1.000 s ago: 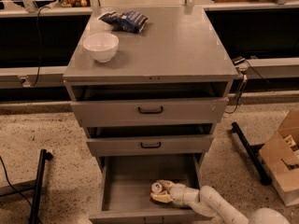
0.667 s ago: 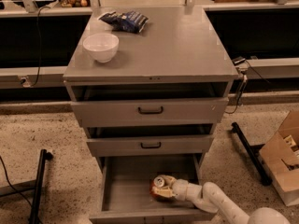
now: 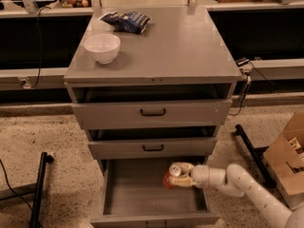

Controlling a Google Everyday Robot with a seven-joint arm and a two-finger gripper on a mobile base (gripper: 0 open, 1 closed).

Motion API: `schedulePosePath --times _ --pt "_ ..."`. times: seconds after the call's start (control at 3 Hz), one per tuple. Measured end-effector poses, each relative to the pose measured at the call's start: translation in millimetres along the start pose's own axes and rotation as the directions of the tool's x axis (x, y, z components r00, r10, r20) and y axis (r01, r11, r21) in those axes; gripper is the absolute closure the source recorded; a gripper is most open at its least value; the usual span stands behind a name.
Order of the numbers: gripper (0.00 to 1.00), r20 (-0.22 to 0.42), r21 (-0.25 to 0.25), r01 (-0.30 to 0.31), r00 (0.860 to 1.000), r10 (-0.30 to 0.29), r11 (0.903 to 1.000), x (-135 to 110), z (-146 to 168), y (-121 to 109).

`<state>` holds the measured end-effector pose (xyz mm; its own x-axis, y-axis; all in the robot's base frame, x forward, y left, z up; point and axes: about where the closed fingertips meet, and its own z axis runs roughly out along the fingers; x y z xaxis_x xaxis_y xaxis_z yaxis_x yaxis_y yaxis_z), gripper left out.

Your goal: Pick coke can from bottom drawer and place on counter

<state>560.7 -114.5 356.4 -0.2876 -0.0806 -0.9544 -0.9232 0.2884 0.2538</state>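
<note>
The coke can [image 3: 170, 176], red-orange with a silver top, is held in my gripper [image 3: 179, 176] above the floor of the open bottom drawer [image 3: 137, 196], near its right side. The gripper's pale fingers are closed around the can. My white arm [image 3: 247, 189] reaches in from the lower right. The counter [image 3: 175, 46] is the grey top of the cabinet, well above the can.
A white bowl [image 3: 102, 47] and a dark blue snack bag [image 3: 126, 21] sit on the counter's back left. Two upper drawers [image 3: 152, 112] with black handles stand slightly open. A cardboard box [image 3: 287, 163] lies at the right, a black stand leg [image 3: 40, 186] at the left.
The gripper has lifted the can up off the drawer floor and drawn it slightly back and up; the arm has risen with it.
</note>
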Motion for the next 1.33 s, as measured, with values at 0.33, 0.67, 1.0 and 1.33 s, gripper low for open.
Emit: schedulePosePath --times 0.33,0.67,1.0,1.33 --pt "1.0 -0.019 -0.001 0.069 0.997 -0.069 0.9976 -47 -11 -8" --pt "1.0 -0.019 -0.001 0.069 0.997 -0.069 0.9976 -47 -11 -8" --pt "1.0 -0.088 0.014 0.154 0.984 -0.152 0.988 -69 -16 -2" --pt "1.0 -0.143 -0.003 0.274 0.952 -0.271 0.9619 -118 -30 22"
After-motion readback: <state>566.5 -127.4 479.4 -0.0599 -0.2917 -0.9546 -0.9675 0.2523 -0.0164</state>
